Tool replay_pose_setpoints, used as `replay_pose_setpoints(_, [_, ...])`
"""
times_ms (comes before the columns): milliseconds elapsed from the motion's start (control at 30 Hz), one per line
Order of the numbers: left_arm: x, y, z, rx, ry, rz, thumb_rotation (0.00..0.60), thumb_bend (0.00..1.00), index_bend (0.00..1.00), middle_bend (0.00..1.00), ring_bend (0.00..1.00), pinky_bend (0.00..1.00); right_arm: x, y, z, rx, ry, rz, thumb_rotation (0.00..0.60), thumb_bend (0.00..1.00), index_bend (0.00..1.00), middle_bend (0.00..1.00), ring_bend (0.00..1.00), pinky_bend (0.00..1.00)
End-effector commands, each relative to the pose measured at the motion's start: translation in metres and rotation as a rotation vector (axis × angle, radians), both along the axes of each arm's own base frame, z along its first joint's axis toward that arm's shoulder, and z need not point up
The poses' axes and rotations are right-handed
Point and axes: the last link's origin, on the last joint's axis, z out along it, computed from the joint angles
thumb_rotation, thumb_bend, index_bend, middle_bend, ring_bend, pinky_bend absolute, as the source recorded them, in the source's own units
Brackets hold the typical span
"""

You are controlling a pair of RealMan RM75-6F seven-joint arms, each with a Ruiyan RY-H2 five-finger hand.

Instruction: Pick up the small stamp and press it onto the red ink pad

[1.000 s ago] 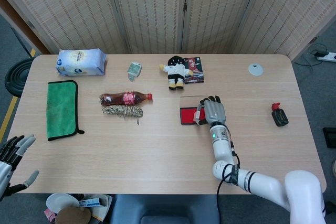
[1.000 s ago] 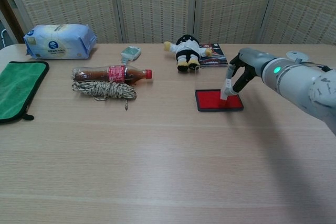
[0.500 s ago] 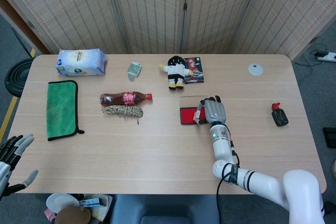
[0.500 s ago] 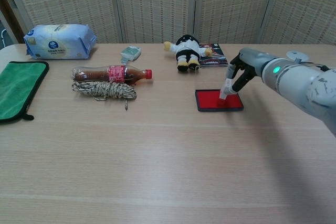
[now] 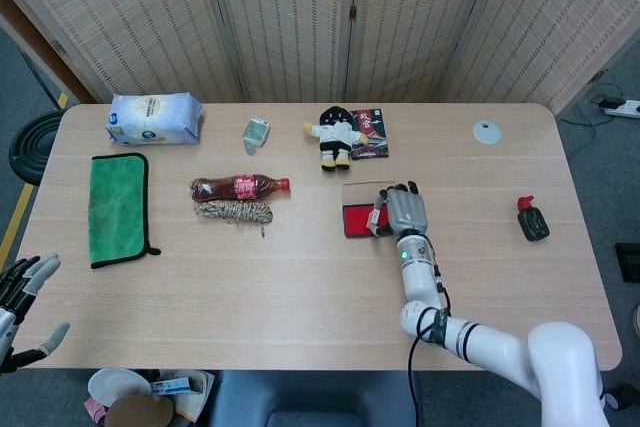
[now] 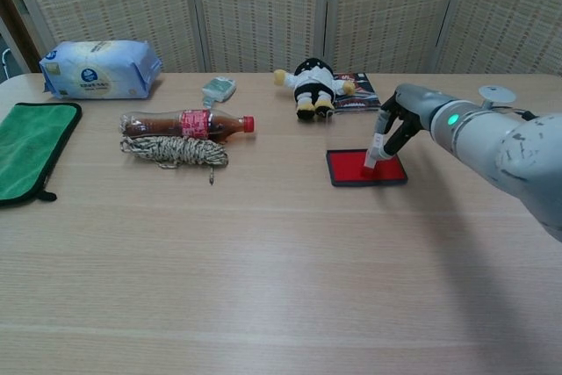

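Pressing stamp point(image 6: 373, 152) onto ink pad point(image 6: 347, 167)

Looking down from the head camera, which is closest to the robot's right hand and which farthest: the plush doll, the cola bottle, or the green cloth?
From the right hand, which holds the stamp over the red ink pad:
1. Plush doll, just behind the hand, toward the screens.
2. Cola bottle, lying further along the table toward the robot's left.
3. Green cloth, near the table's far left edge.

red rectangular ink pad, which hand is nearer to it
Right. The right hand holds the small stamp down on the red rectangular ink pad; the left hand hangs off the table's near-left edge.
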Motion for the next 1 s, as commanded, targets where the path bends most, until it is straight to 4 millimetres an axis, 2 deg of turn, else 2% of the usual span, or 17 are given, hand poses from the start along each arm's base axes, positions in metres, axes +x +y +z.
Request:
replay_pose_setpoints(33, [0.0, 0.0, 0.001, 0.002, -0.002, -0.001, 0.6, 0.34, 0.0, 0.0, 0.0, 0.03, 0.002, 0.0, -0.004, 0.007, 0.01, 0.005, 0.6, 0.23, 0.71, 0.31, 0.15, 0.0])
replay_pose_setpoints(300, [-0.001, -0.002, 0.005, 0.013, -0.015, -0.004, 0.6, 0.34, 0.0, 0.0, 0.0, 0.03, 0.007, -0.001, -0.01, 0.013, 0.033, 0.013, 0.6, 0.23, 0.71, 0.31, 0.15, 0.0])
replay_pose_setpoints(400, [-0.002, -0.002, 0.005, 0.015, -0.014, -0.002, 0.6, 0.34, 0.0, 0.0, 0.0, 0.03, 0.01, 0.0, -0.006, 0.001, 0.028, 0.026, 0.6, 0.23, 0.71, 0.31, 0.15, 0.0])
replay_pose_setpoints(733, [-0.001, 0.0, 0.0, 0.016, 0.016, 0.002, 0.6, 0.34, 0.0, 0.0, 0.0, 0.03, 0.019, 0.021, 0.035, -0.057, 0.003, 0.091, 0.6, 0.23, 0.71, 0.31, 0.15, 0.0])
replay_pose_setpoints(1000, [0.002, -0.001, -0.004, 0.022, 0.033, 0.004, 0.6, 0.34, 0.0, 0.0, 0.0, 0.03, 0.002, 0.05, 0.054, -0.037, 0.015, 0.082, 0.6, 0.24, 0.71, 0.31, 0.15, 0.0])
